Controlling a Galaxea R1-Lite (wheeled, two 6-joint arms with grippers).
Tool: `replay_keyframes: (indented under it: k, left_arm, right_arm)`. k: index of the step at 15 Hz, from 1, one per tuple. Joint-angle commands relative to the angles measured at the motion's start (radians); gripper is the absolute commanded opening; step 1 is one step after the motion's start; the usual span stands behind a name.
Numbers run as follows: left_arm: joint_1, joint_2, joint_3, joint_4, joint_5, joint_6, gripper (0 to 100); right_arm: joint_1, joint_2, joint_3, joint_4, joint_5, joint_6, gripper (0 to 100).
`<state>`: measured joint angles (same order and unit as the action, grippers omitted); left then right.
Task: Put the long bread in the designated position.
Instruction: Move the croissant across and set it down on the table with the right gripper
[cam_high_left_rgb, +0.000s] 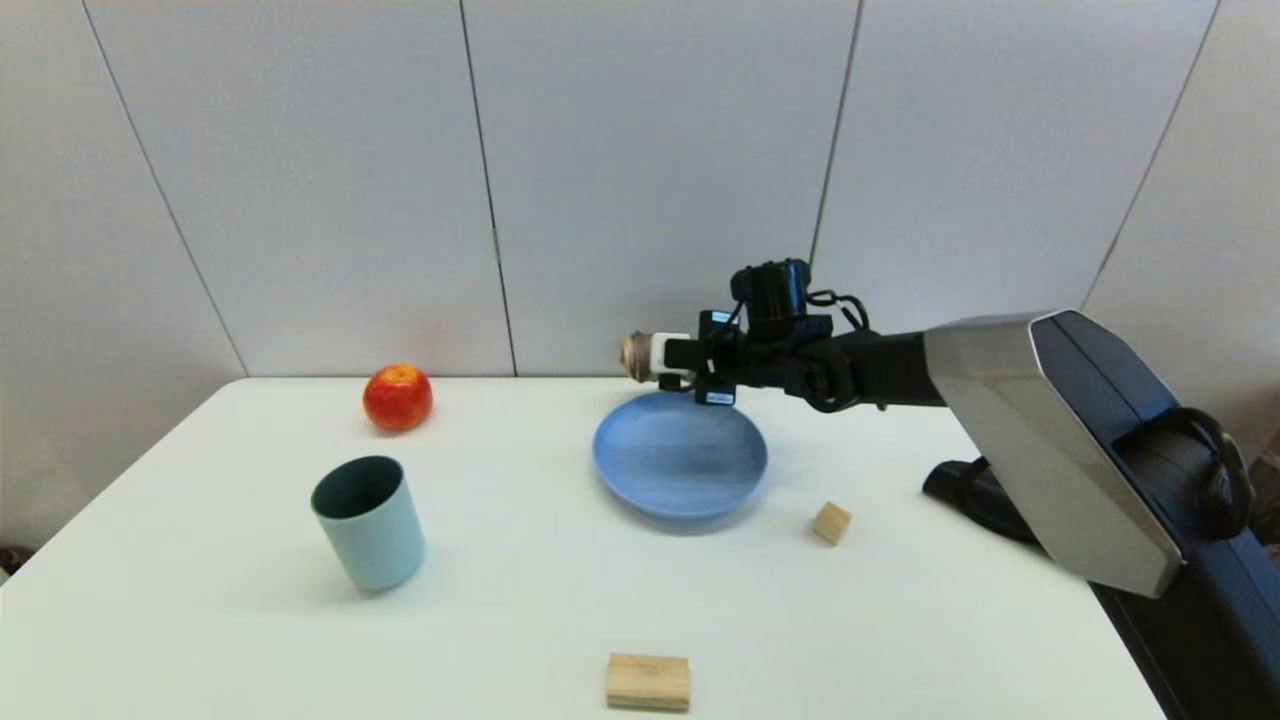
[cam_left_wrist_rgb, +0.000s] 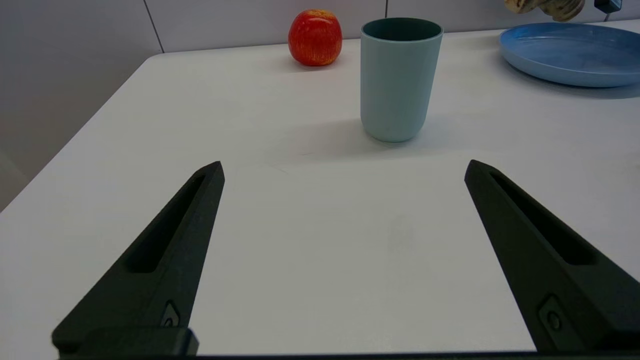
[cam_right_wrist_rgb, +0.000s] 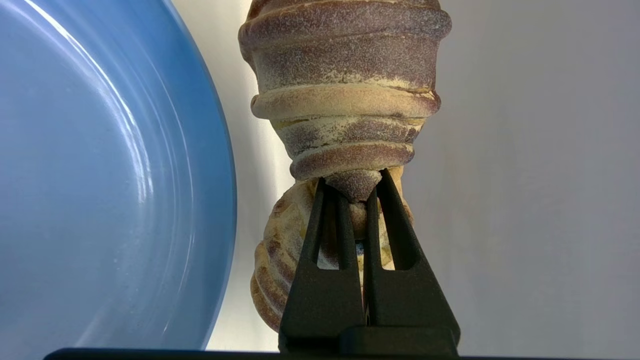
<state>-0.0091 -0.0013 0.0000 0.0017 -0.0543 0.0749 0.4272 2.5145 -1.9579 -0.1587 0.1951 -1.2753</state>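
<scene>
Right now I am mid-carry: my right pincer (cam_right_wrist_rgb: 356, 192) is clamped narrow on the tip of the long bread (cam_right_wrist_rgb: 345, 85), holding it in the air over the far edge of the blue plate (cam_high_left_rgb: 680, 455), well above the desk (cam_high_left_rgb: 520, 590). Next, I judge, I must open my right pincer and let it go right here. The plate lies just beside. The cup (cam_high_left_rgb: 368, 522), the apple (cam_high_left_rgb: 397, 397) and two wooden blocks (cam_high_left_rgb: 648, 682) (cam_high_left_rgb: 831, 523) also claim room. My left pincer (cam_left_wrist_rgb: 342, 167) hangs spread wide and empty, low over the desk near the cup.
</scene>
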Motion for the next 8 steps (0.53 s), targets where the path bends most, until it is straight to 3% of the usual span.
replay_keyframes:
  k: [1,8]
  left_arm:
    - [0.0,0.001,0.002,0.0,-0.001,0.0,100]
    - [0.0,0.001,0.002,0.0,-0.001,0.0,100]
  right_arm:
    - [0.002,0.006,-0.001,-0.001,-0.003,-0.007,0]
    - [0.002,0.009,-0.001,0.001,-0.025,-0.006,0]
